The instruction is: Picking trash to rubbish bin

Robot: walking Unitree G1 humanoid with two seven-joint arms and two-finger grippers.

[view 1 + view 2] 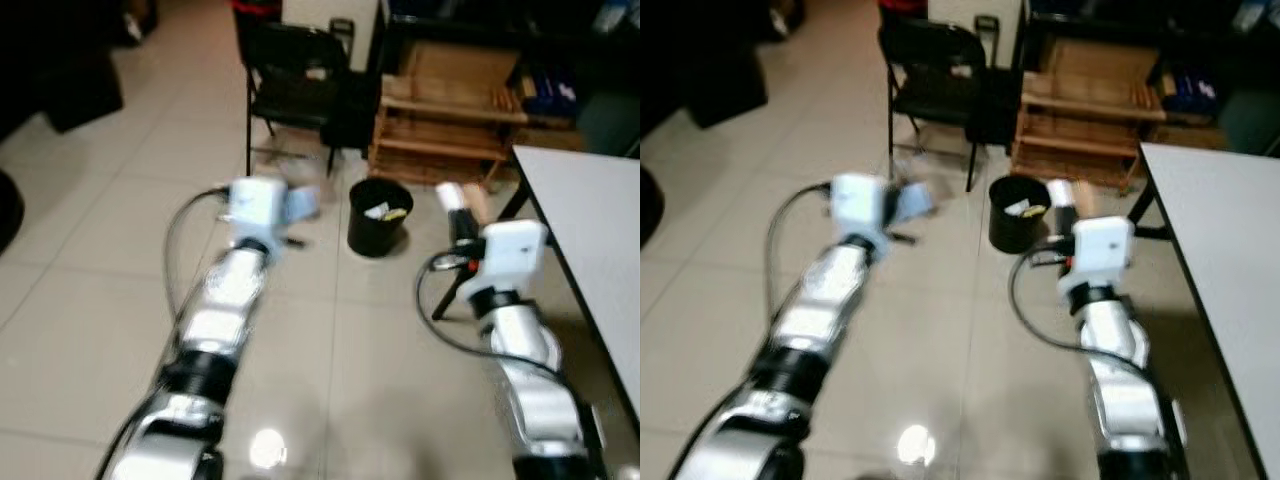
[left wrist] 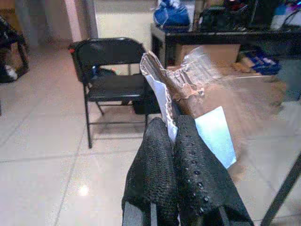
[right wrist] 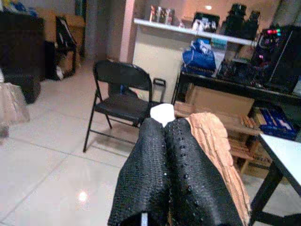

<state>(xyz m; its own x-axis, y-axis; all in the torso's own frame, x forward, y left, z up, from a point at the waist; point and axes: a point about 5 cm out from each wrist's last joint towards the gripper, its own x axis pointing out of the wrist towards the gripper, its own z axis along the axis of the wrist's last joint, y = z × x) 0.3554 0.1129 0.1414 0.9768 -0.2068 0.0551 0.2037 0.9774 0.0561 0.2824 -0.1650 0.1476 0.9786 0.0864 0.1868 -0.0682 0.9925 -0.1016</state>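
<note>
A black rubbish bin point(image 1: 380, 215) stands on the tiled floor ahead, with yellow and white scraps inside. My left gripper point(image 1: 290, 208) is held out to the left of the bin, shut on a torn piece of brown cardboard with a blue-white face point(image 2: 216, 134). My right gripper point(image 1: 462, 205) is out to the right of the bin, shut on a tan crumpled paper point(image 3: 214, 141) and a white scrap point(image 3: 162, 112). Both pieces of trash are blurred in the eye views.
A black folding chair point(image 1: 295, 75) stands behind the bin at the left. A wooden rack point(image 1: 450, 120) sits behind it at the right. A white table point(image 1: 595, 230) with black legs runs along my right side. Open tiled floor lies to the left.
</note>
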